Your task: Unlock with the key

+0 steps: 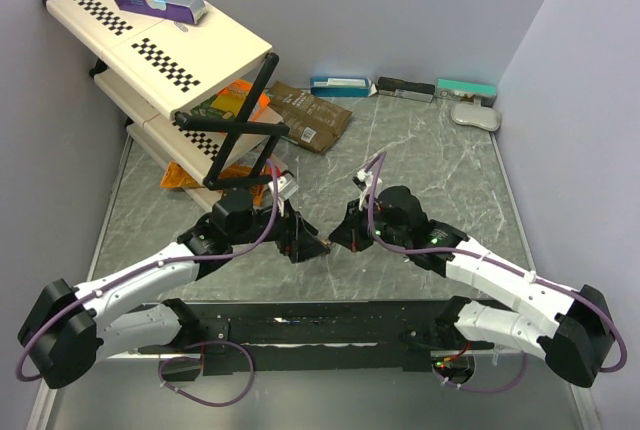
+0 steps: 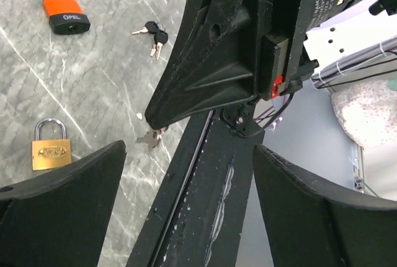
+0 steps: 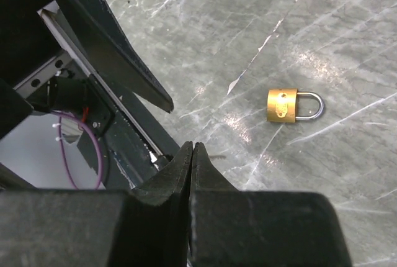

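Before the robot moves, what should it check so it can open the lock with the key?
1. Left gripper open with nothing in it: ok.
2. Right gripper shut: ok.
3. Key held by the right gripper: ok. A small key sits right at its tip.
4. Brass padlock lying flat on the table with nothing on it: ok.
5. Key in the brass padlock: not ok, no key is in it.
6. Orange padlock and spare keys lie apart from the brass padlock: ok.
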